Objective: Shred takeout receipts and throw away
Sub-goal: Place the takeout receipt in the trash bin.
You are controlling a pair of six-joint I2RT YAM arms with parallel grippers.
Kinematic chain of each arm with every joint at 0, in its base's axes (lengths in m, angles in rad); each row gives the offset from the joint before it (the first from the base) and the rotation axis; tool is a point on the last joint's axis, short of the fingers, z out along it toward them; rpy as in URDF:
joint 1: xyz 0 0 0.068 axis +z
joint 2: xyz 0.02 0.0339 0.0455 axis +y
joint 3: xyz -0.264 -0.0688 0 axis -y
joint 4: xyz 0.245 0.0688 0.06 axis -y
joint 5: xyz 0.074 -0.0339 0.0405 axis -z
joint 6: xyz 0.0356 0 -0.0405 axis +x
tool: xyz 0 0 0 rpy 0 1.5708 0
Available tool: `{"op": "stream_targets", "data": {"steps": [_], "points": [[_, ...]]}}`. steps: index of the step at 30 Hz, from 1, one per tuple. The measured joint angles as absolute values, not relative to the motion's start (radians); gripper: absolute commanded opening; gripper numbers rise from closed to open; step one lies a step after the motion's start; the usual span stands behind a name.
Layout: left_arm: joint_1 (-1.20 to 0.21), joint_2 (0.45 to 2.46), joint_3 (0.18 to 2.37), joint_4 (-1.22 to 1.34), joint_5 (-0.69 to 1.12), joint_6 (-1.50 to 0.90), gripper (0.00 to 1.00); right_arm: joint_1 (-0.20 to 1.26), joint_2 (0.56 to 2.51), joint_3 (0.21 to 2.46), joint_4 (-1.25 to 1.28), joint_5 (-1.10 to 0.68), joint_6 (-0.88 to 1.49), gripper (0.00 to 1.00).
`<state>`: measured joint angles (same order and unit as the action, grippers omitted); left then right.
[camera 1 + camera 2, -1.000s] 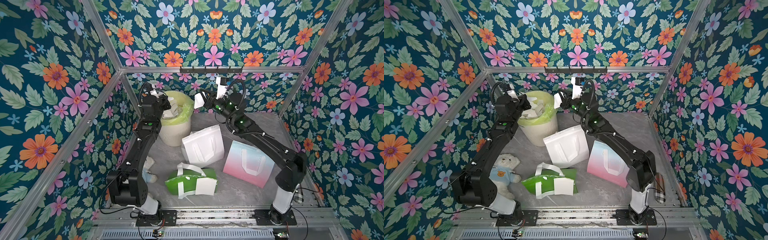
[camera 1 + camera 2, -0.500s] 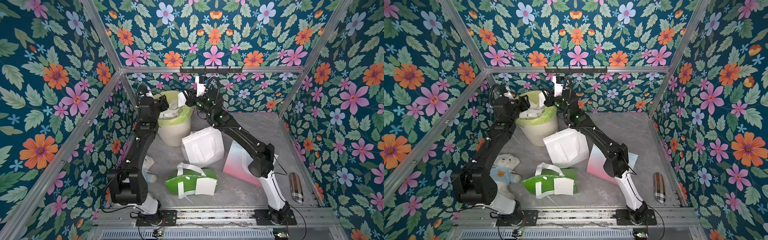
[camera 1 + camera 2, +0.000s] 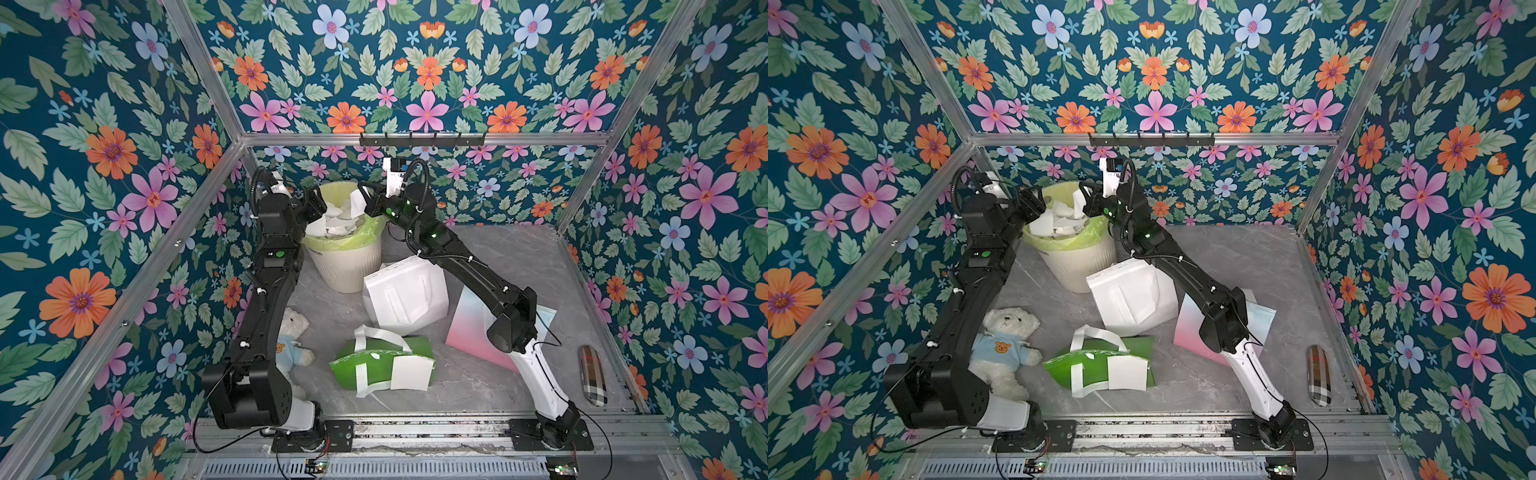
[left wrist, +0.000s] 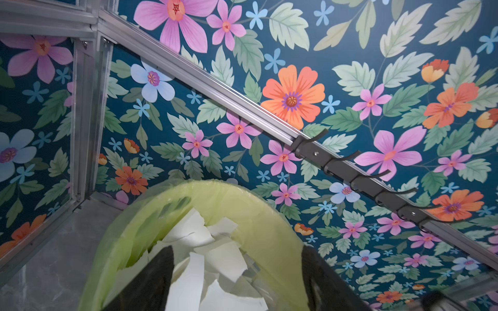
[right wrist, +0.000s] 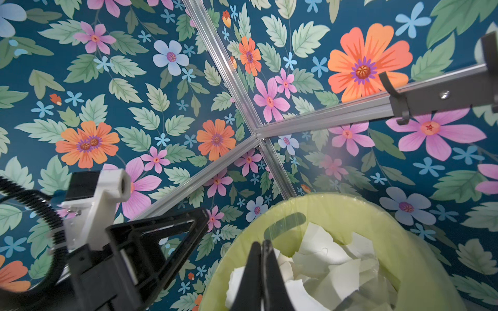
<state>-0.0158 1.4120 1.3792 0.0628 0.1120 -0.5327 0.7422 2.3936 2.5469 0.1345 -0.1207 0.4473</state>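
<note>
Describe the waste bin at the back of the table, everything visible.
The waste bin is a round, cream, faintly ribbed tub, seemingly plastic, upright on the grey table near its back left corner. A thin yellow-green liner folds over its rim. Torn white paper pieces fill it nearly to the top. The open left gripper and the right gripper, shut on a scrap, hang over its mouth. The white tote bag stands right beside it; contact is unclear.

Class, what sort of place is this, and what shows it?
Probably a staged robot test cell: an aluminium frame with flower-print walls, two arms bolted to a rail, a bin of torn paper.
</note>
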Motion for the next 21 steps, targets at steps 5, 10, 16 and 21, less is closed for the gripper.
{"op": "stream_targets", "data": {"steps": [5,10,16,21], "points": [[-0.015,1.299,1.273,0.051,0.121,-0.544,0.77,0.761,2.484,2.653,0.124,-0.112,0.454,0.00],[-0.015,1.185,1.159,0.050,0.120,-0.547,0.77,0.775,2.531,2.683,0.125,-0.094,0.450,0.00],[-0.016,1.103,1.087,0.039,0.117,-0.547,0.77,0.797,2.569,2.711,0.126,-0.053,0.409,0.08],[-0.016,1.074,1.059,0.021,0.117,-0.550,0.77,0.809,2.584,2.730,0.124,-0.047,0.382,0.21]]}}
